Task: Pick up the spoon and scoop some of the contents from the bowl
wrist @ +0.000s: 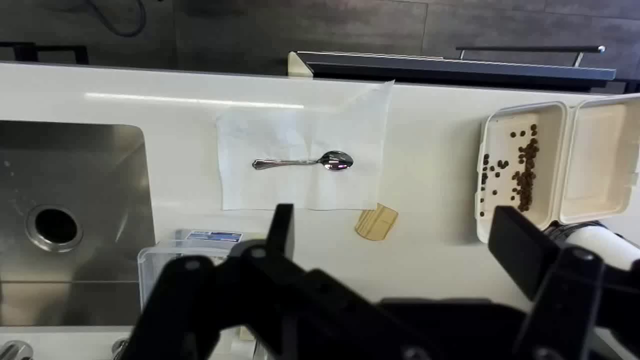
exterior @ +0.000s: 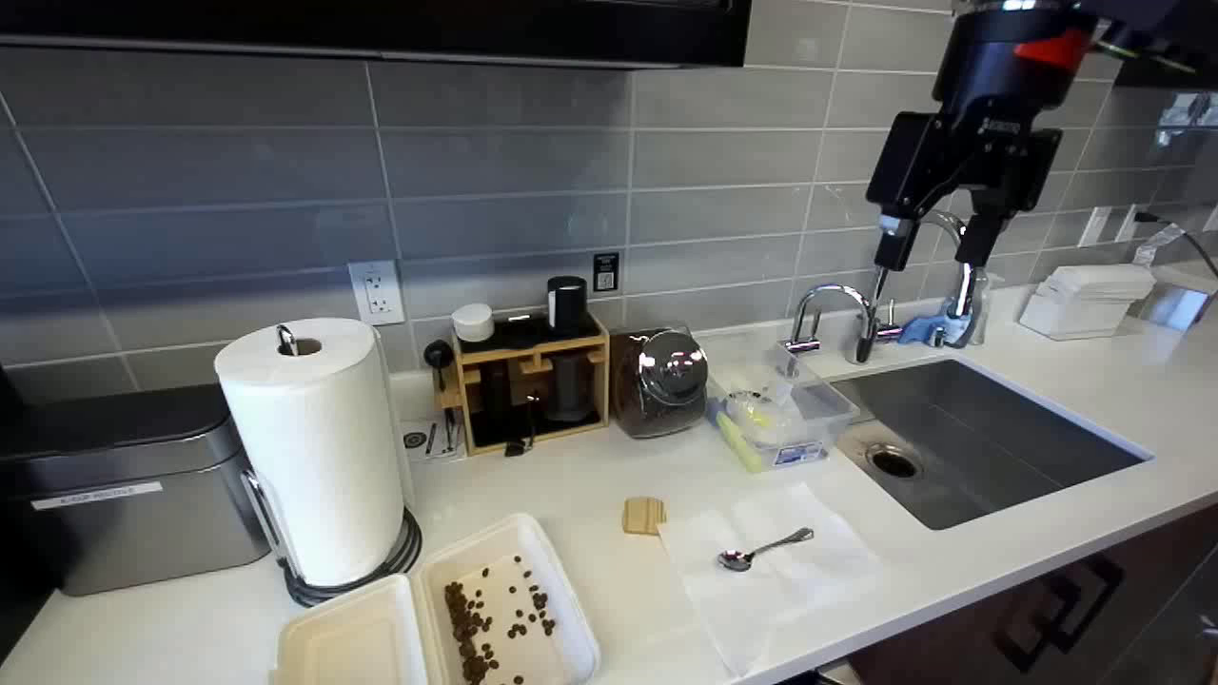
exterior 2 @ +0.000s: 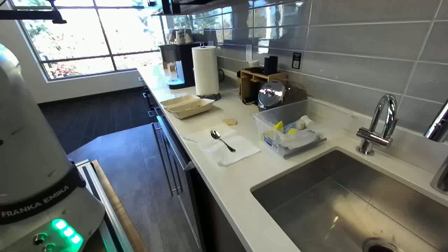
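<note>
Silver and slim, a metal spoon (wrist: 333,160) lies below our black gripper (exterior: 935,257), jaws parted wide; lower too, we see dark-brown rounded bits (wrist: 524,185) in an off-white rectangular dish (wrist: 546,155).

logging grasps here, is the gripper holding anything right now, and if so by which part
Nothing is held: the gripper is open, and the spoon lies on the white sheet.

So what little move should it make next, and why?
Probably move the pincer over the spoon. The pincer hangs open and empty above the counter, while the spoon lies on white paper, outside the gap between the pincer's fingers in the wrist view.
</note>
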You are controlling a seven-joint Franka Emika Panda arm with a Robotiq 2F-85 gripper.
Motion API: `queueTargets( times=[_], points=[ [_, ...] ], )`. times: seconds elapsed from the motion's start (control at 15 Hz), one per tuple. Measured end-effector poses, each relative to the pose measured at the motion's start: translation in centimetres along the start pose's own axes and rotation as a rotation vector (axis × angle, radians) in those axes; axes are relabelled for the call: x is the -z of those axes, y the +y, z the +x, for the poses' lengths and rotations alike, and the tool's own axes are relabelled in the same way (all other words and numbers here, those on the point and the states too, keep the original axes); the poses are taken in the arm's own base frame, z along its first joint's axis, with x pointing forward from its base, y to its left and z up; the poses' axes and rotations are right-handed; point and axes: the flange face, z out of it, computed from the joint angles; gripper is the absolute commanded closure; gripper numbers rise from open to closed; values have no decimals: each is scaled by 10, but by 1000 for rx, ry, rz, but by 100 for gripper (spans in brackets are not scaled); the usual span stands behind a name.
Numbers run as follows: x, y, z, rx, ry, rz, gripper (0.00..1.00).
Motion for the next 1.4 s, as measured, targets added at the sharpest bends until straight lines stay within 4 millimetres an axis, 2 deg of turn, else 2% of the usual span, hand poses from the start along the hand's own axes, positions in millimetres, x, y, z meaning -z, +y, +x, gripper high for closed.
queueTargets(
  times=[0.73,0.93,1.13,1.4],
  points=[
    [0,0,0,0,0,0,0],
    [-2,-1,3,74,10,-12,0],
    [-23,-11,12,236,-14,-23,0],
    [-67,-32,32,452,-39,-10,0]
  ],
)
